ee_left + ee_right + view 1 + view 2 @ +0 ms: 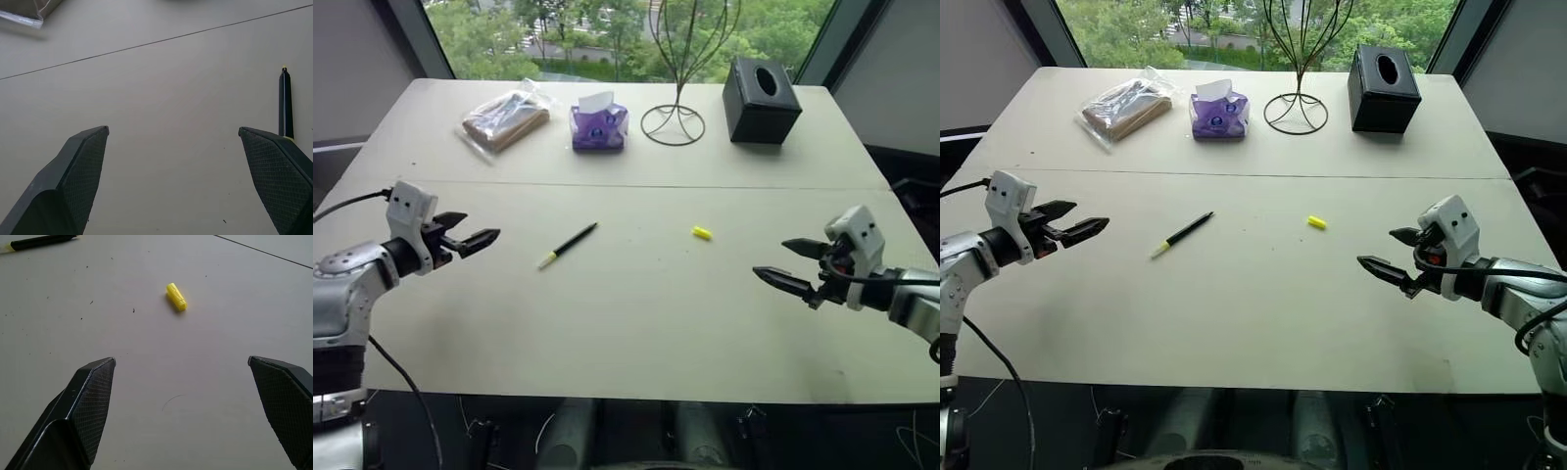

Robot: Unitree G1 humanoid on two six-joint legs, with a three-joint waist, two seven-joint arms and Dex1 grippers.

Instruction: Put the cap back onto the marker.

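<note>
- Left gripper (476, 237): fingers spread wide, empty, held above the table (636, 323) near its left edge, pointing inward.
- Right gripper (786, 264): fingers wide apart, empty, above the table's right edge, pointing inward and tilted down.

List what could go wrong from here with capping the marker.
1. The cap is tiny and round, lying flat on the table; the open right pincer may nudge it into rolling instead of gripping it.
2. The marker is slim and lies flat, so the open left pincer may scrape the table or push it aside.
3. Its pale tip points toward the robot, away from the cap, so it may need turning before the two line up.
</note>
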